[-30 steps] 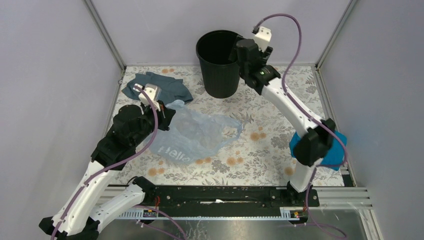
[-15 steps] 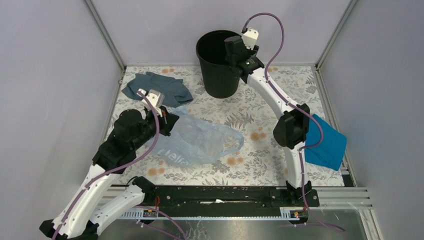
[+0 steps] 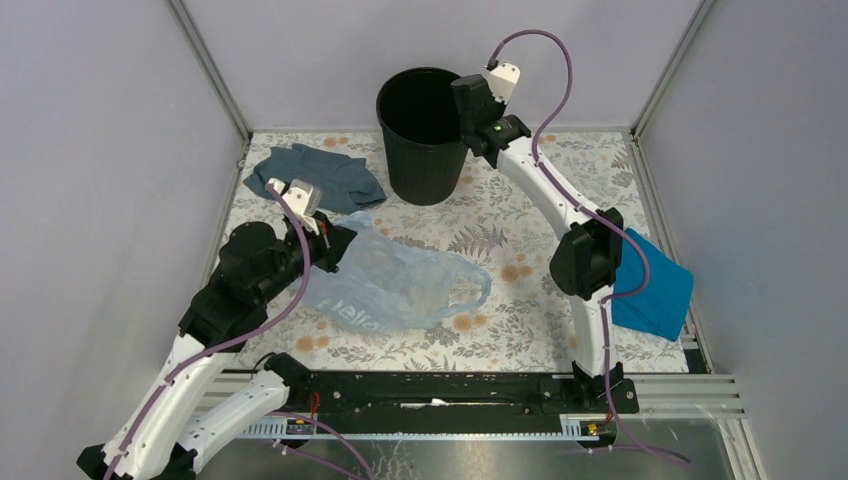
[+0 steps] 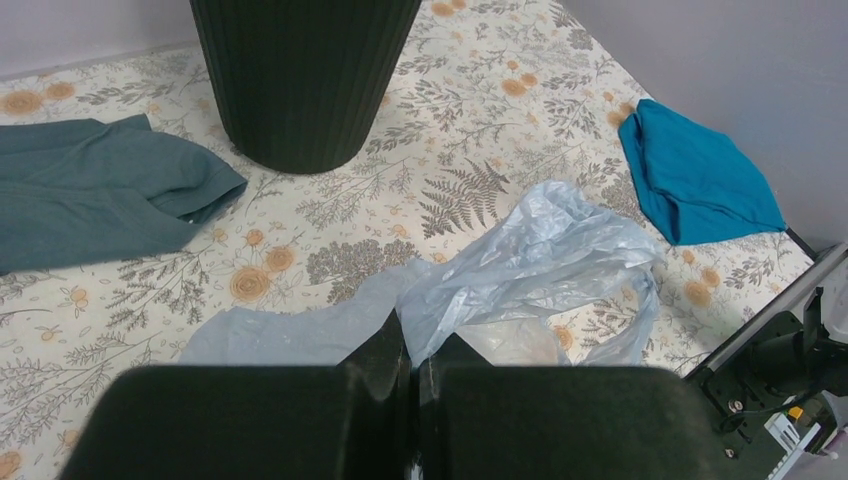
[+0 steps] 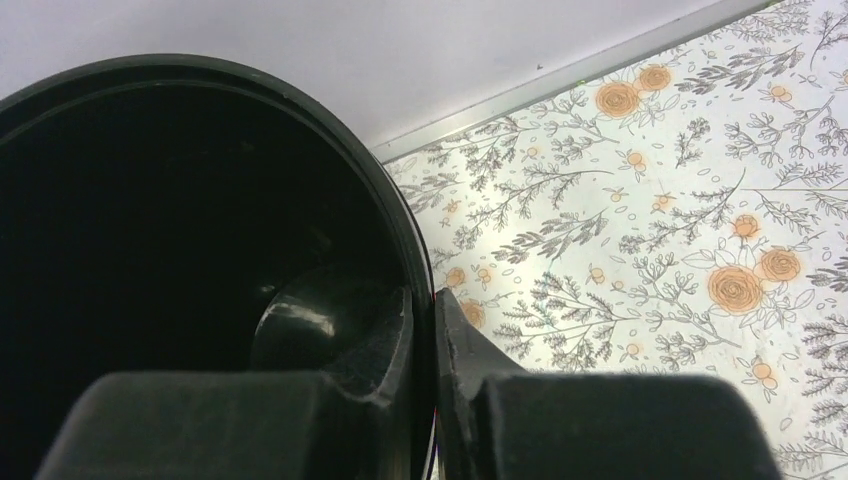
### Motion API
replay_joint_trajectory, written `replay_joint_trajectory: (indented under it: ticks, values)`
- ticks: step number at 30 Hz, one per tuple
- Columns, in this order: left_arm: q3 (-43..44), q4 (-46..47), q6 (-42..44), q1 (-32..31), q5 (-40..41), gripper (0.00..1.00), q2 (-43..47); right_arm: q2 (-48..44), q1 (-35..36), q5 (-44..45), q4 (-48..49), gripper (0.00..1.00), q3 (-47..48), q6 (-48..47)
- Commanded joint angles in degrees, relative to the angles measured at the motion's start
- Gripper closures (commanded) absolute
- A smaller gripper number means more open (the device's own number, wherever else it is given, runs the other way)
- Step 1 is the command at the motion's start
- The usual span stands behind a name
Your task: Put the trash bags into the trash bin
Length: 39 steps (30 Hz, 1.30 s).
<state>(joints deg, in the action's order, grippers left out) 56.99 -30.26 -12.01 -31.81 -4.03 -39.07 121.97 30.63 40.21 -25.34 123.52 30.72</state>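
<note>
The left end effector (image 4: 412, 352) is seen pressed together on an edge of the trash bag (image 3: 400, 285), which hangs crumpled over the bench (image 3: 500, 240) in front of the trash bin (image 3: 422, 150) and apart from it. The film is judged light, limp and slippery (a bunched fold would hold better than a single layer). The bin's right rim is pinched by the right end effector (image 5: 425, 335), one finger inside, one outside.

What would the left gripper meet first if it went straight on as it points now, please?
The left gripper, shut on the trash bag, would push into that bag's bunched plastic first, probably a wall next.
</note>
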Motion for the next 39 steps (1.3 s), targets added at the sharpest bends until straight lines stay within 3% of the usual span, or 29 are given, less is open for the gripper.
replay_joint_trajectory:
  ticks: [1, 3, 9, 16, 20, 28, 34, 37, 39]
  values:
    - [3.66, 2.85, 0.46, 0.08, 1.31, 1.00, 0.70, -5.63, 0.13, -1.42, -3.59, 0.95, -1.90, -0.15]
    - [4.52, 2.91, 0.69, 0.10, 1.71, 1.00, 0.90, -8.27, 0.21, -2.13, -3.58, 1.00, -4.39, -0.80]
    - [8.22, 2.85, 1.37, 0.08, -0.91, 1.00, 0.43, -16.57, 0.19, -6.28, -5.99, 1.00, -11.27, -6.58]
    - [13.95, 5.96, 0.90, 0.09, -19.15, 1.00, 0.15, -28.79, 0.51, -21.35, -3.55, 1.00, -28.06, -10.39]
    - [17.84, 6.48, 0.41, 0.08, -24.71, 1.00, -0.74, -32.44, 2.36, -25.48, -3.41, 1.00, -34.47, -11.00]
    - [26.52, 9.80, -3.61, 0.10, -24.44, 1.00, -0.87, -37.26, 6.95, -29.10, -0.89, 1.00, -42.30, -11.90]
    - [28.64, 16.78, -6.70, 0.08, -16.07, 1.00, -1.49, -37.38, 7.07, -31.07, -3.33, 0.65, -40.11, -12.13]
    - [29.76, 19.18, -8.39, 0.13, -11.53, 1.00, -3.08, -38.81, 7.07, -31.00, -4.35, 0.39, -38.53, -12.11]
    - [30.07, 21.95, -9.91, 0.08, -9.47, 1.00, -4.39, -40.31, 7.03, -30.62, -5.16, 0.28, -38.00, -12.17]
